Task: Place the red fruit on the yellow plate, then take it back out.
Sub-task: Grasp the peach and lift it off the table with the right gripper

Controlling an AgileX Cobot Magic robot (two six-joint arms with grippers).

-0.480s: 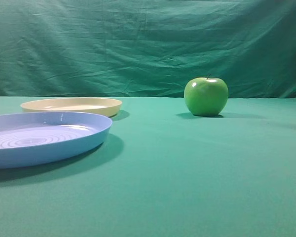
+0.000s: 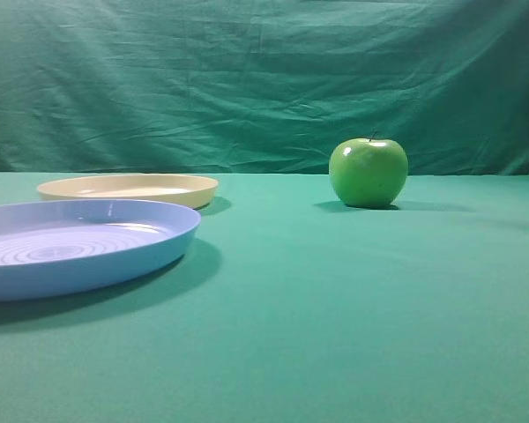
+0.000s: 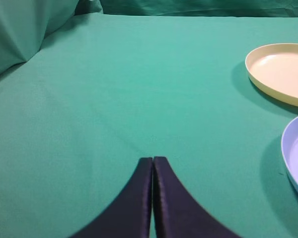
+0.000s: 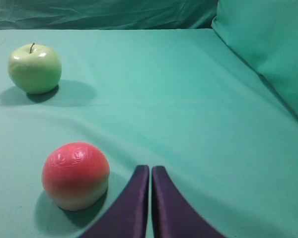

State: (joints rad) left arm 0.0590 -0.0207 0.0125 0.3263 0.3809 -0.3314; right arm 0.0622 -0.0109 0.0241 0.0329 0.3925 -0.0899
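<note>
Both clenched, empty: left gripper (image 3: 152, 161), right gripper (image 4: 150, 169) beside red fruit (image 4: 75, 175); green apple (image 4: 34, 69) beyond; yellow plate (image 2: 128, 189) behind blue plate (image 2: 79, 247)

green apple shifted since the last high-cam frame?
No. The green apple sits at the same spot on the cloth, equally far right of the yellow plate.

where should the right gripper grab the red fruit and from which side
Probably across its widest middle, coming down from above. The red fruit is round and rests free on the green cloth, apart from the green apple. The right gripper sits just to its right with jaws shut, so it must open first.
</note>
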